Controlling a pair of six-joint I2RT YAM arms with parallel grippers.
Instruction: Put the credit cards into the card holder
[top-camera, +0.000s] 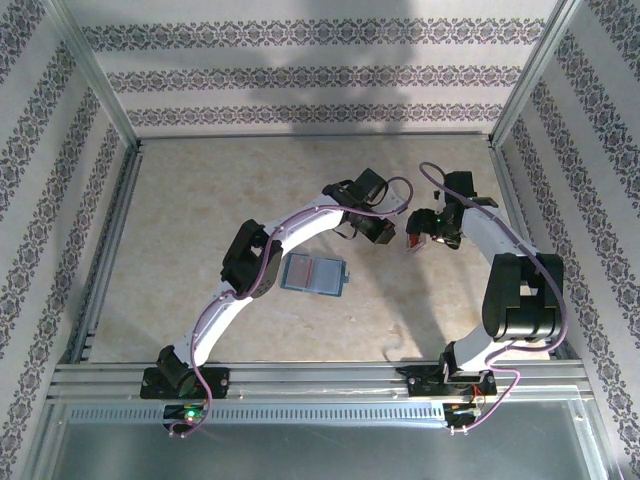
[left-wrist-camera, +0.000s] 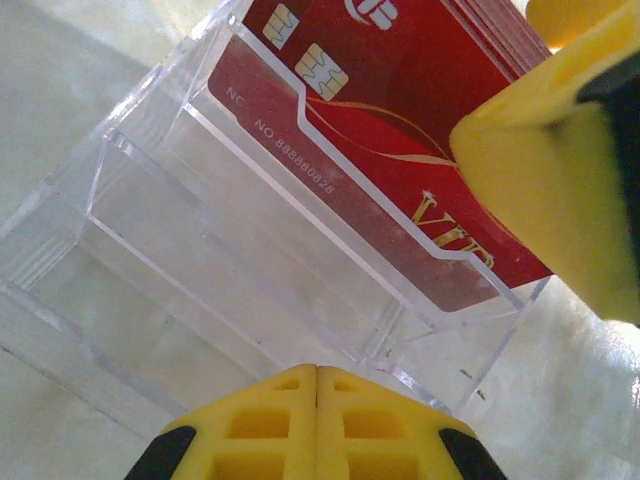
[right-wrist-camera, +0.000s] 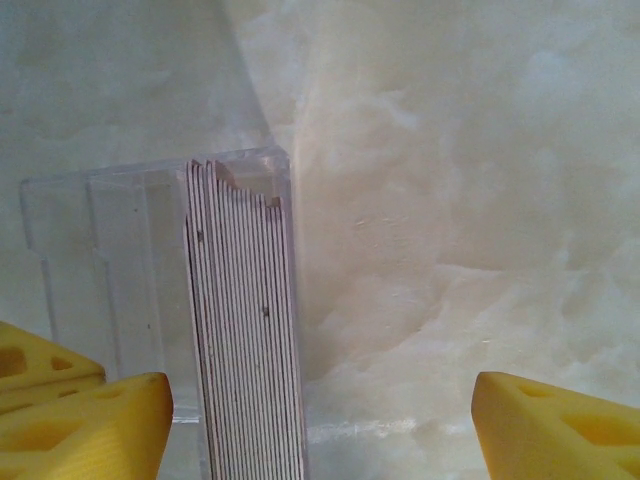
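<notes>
Where credit cards (right-wrist-camera: 245, 330) stand: edge-up in clear stand (right-wrist-camera: 110, 260); open table (right-wrist-camera: 450, 200) at 3 o'clock.
Right gripper (right-wrist-camera: 320, 400): wide, astride them, holding nothing.
Left gripper (left-wrist-camera: 318, 420): closed, pads touching.

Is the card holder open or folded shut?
Open: the card holder lies spread flat, both halves side by side, pale inner faces up.

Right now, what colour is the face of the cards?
The cards are red with gold lettering; the left wrist view shows it best.
</notes>
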